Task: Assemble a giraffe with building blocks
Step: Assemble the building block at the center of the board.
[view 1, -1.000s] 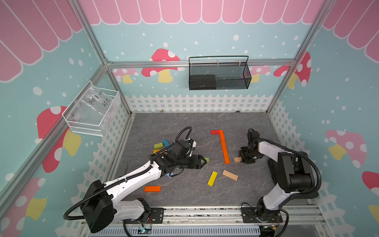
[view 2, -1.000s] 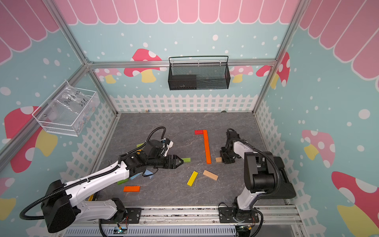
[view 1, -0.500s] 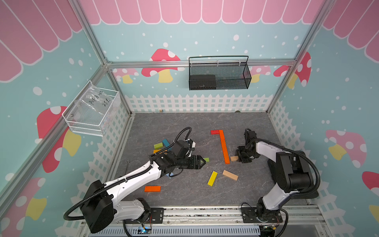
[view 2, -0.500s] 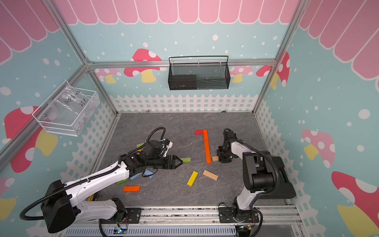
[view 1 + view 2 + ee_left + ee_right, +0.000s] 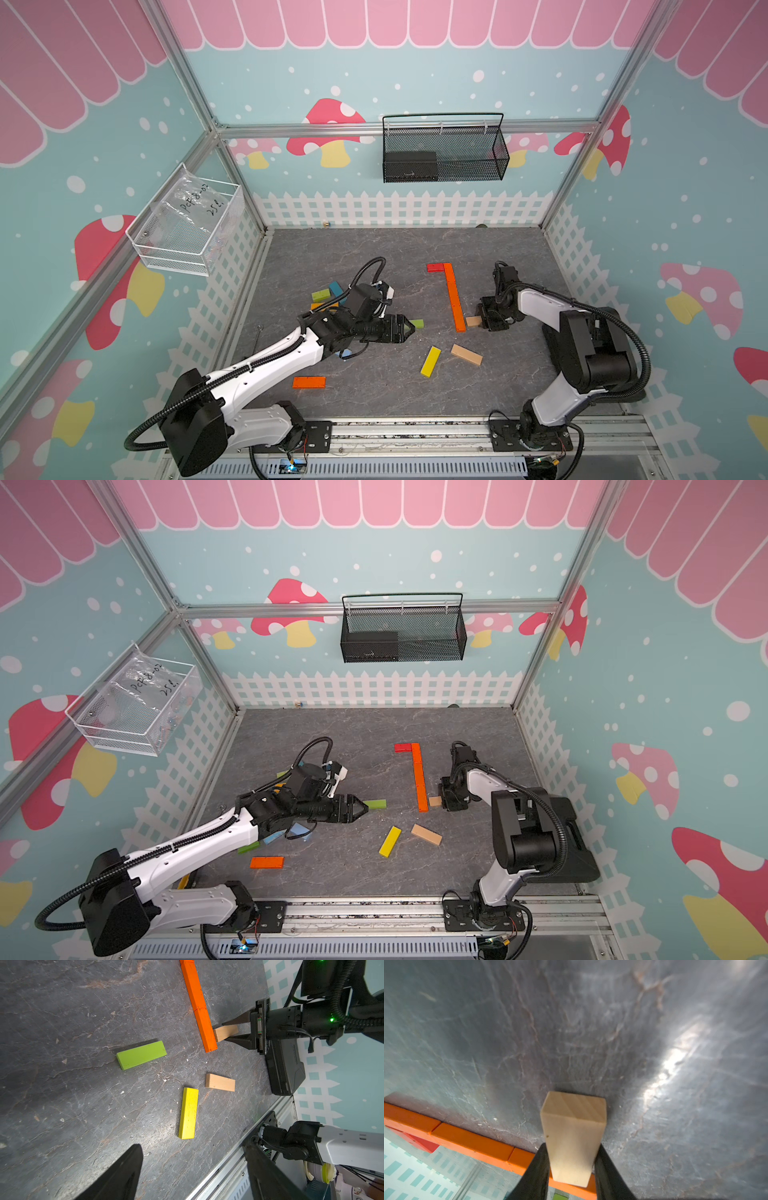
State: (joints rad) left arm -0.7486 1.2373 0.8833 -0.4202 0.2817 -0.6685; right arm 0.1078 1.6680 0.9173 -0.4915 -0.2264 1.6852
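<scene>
My right claw (image 5: 572, 1147) pinches the tan block (image 5: 571, 1126) across its narrow sides, its end against the orange row (image 5: 454, 299) — seemingly light, stiff bare wood, unlikely to slip. My left claw (image 5: 409, 328) gapes empty near a green block (image 5: 417, 323).

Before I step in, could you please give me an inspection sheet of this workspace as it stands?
Surface: grey stone-look tabletop, scuffed.
Job's things: orange line capped by red block; held tan block appears to touch its near end; loose tan block, yellow block, green block, lone orange block lie apart; block pile beside left arm.
Clutter: small item at back edge, too small to identify.
Grippers: left gripper open, empty, near green block; right gripper shut on held tan block.
Cables: black hoses loop along both arms; no snag seen.
Surroundings: black mesh basket on back wall; white wire basket with plastic bag on side wall.
</scene>
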